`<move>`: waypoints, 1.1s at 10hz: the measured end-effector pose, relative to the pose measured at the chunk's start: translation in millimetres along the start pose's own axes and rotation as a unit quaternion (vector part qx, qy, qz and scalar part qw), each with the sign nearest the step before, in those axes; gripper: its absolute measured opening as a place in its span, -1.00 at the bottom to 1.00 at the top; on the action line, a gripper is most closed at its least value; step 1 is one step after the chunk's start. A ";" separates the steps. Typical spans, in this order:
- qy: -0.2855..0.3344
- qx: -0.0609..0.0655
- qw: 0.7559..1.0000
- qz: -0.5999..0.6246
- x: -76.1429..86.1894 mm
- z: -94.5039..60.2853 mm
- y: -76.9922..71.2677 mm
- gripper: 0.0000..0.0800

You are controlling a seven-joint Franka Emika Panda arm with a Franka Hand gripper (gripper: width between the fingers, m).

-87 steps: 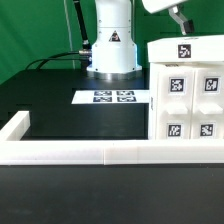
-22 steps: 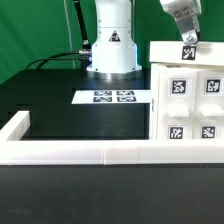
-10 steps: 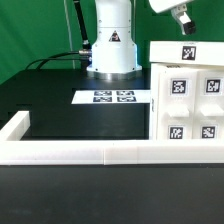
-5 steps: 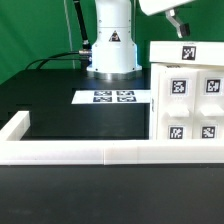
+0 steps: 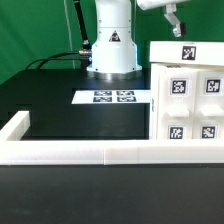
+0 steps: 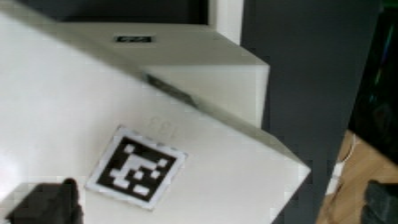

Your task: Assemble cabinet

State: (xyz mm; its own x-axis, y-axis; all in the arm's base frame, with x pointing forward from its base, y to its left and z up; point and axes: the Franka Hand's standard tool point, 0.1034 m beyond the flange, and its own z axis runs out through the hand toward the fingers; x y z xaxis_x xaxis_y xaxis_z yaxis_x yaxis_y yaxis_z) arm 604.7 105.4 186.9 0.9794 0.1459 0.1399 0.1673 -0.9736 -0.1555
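Note:
The white cabinet (image 5: 187, 96) stands at the exterior view's right, its front showing several black-and-white tags and a tagged top panel (image 5: 185, 50). My gripper (image 5: 172, 16) hangs above the cabinet's top, apart from it and holding nothing. Its jaws look open. In the wrist view the cabinet's white top (image 6: 107, 95) with one tag (image 6: 137, 165) lies below me. One dark fingertip (image 6: 45, 205) shows at the picture's edge, and the other shows at the opposite bottom corner.
The marker board (image 5: 113, 97) lies flat on the black table in front of the robot base (image 5: 112, 45). A low white border wall (image 5: 70, 152) runs along the front and turns back at the exterior view's left.
My gripper was down at the cabinet's top panel about two seconds ago. It has since risen and drifted toward the exterior view's left. The cabinet has shifted slightly right, and its top panel has turned.

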 end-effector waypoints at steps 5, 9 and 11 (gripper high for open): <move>-0.006 -0.013 0.979 -0.202 -0.9 1.0 1.8 0.99; -0.021 -0.012 0.938 -0.345 -1.8 6.0 6.1 0.99; -0.030 -0.018 0.904 -0.425 -1.5 10.3 9.4 0.99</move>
State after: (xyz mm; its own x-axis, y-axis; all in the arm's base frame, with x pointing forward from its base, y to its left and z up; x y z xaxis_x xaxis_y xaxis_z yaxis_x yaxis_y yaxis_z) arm 606.0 97.8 175.2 0.5029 0.8529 0.1402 0.8603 -0.5096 0.0143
